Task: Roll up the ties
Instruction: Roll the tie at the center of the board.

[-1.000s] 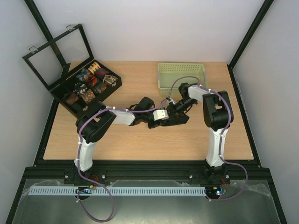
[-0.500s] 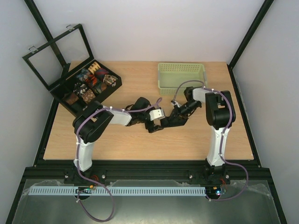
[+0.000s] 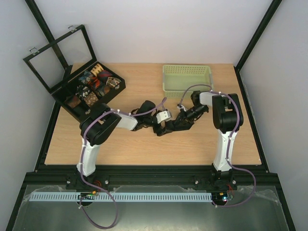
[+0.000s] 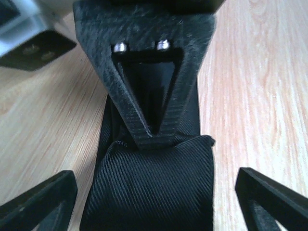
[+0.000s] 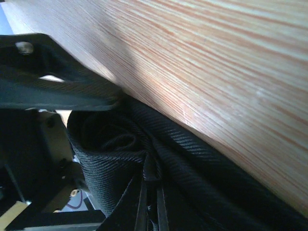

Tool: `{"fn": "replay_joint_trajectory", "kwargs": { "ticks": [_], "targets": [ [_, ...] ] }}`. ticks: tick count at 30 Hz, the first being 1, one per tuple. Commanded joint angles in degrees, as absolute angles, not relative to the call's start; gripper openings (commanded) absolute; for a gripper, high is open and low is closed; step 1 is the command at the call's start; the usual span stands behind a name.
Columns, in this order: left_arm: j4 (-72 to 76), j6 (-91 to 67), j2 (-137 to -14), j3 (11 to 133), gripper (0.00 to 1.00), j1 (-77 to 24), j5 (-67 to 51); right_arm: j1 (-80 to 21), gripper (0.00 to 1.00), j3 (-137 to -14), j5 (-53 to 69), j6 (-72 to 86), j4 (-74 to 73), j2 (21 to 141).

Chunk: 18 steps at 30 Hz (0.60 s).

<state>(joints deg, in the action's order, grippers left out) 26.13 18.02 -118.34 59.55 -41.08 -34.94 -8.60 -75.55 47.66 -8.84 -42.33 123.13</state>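
Note:
The plain black tie (image 4: 154, 192) lies partly coiled on the wooden table, mid-table in the top view (image 3: 168, 128). My left gripper (image 4: 155, 179) is open, with one finger on each side of the coil and not touching it; it also shows in the top view (image 3: 161, 128). My right gripper (image 5: 151, 195) is shut on a fold of the black tie (image 5: 103, 163), and its closed fingertips (image 4: 154, 130) rest on the coil's far edge. Several small patterned coiled ties (image 3: 94, 85) sit in the black box.
The black compartmented box (image 3: 63, 100) with its framed lid raised stands at the back left. A pale green perforated basket (image 3: 186, 78) stands at the back, just behind the right arm. Both arms meet at mid-table.
Both grippers have moved only slightly with the black tie. The right gripper was already on the tie.

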Motion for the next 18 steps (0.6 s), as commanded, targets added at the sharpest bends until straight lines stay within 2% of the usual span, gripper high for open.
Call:
{"fn": "replay_joint_trajectory", "kwargs": {
  "ticks": [1,3,5,8,12,18],
  "targets": [
    [27.38,18.1,-122.12,62.5,0.82,-42.02,-35.69,-9.58,0.01,-73.28,38.65,-7.13,-38.84,127.09],
    [24.15,20.17,-122.62,63.61,0.68,-42.65,-33.03,-9.53,0.03,-73.49,39.44,-6.87,-39.28,126.97],
    [20.45,22.11,-121.89,63.53,0.57,-42.72,-30.96,-9.41,0.1,-74.0,39.67,-6.94,-40.11,126.33],
    [17.0,24.41,-119.49,60.71,0.45,-42.34,-29.04,-8.54,0.26,-75.79,40.21,-7.95,-42.66,125.07],
    [10.87,24.92,-118.56,60.13,0.43,-42.02,-26.82,-8.24,0.39,-79.79,43.63,-9.88,-47.07,122.88],
    [5.84,23.38,-119.86,62.95,0.43,-42.1,-24.0,-9.89,0.4,-80.82,46.32,-10.3,-51.58,120.3]
  ]
}}
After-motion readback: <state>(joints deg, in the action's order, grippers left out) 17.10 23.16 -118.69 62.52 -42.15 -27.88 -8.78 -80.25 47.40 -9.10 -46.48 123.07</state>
